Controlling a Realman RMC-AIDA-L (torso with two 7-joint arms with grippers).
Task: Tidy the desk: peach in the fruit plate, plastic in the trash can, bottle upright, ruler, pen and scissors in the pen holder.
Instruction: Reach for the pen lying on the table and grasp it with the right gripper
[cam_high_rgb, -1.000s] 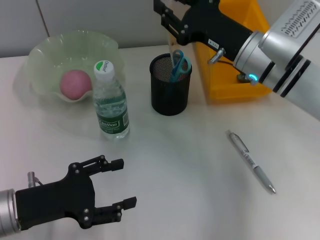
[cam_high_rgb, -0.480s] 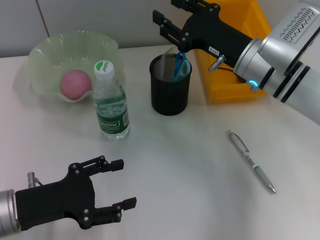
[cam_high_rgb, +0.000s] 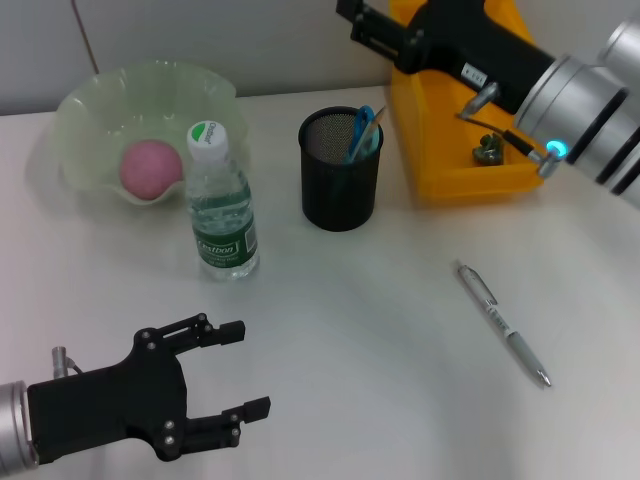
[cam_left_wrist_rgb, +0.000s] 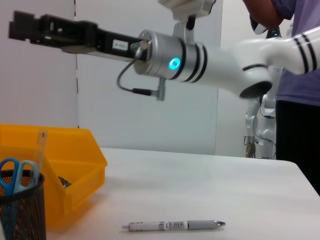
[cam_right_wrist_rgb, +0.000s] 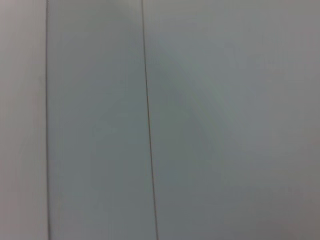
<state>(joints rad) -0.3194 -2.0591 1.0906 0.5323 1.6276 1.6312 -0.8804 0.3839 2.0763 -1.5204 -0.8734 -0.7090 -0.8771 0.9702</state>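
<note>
Desk-tidying task, late stage. The peach (cam_high_rgb: 152, 167) lies in the fruit plate (cam_high_rgb: 90, 110); the bottle (cam_high_rgb: 221, 205) stands upright on the bench (cam_high_rgb: 380, 350) just beside the plate; the scissors (cam_high_rgb: 360, 130) and the ruler (cam_high_rgb: 374, 126) stand in the black mesh pen holder (cam_high_rgb: 341, 172). The yellow trash can (cam_high_rgb: 455, 160) sits just beside the holder, with a small dark scrap inside that cannot be identified. Only the pen (cam_high_rgb: 502, 323) is out of place, lying flat on the bench, well apart from the holder on the robot's right.

The step in hand appears to be the pen. The next move would call for the right arm to swing down toward the bench, bring its jaws across the pen's slim barrel, close, and carry it over the holder's mouth; the low round barrel may roll or slip.

The right gripper (cam_high_rgb: 372, 25) is raised above the trash can's far edge, arm stretched level; its jaws are open. The left gripper (cam_high_rgb: 245, 368) is parked low at the near left, jaws spread and empty.
</note>
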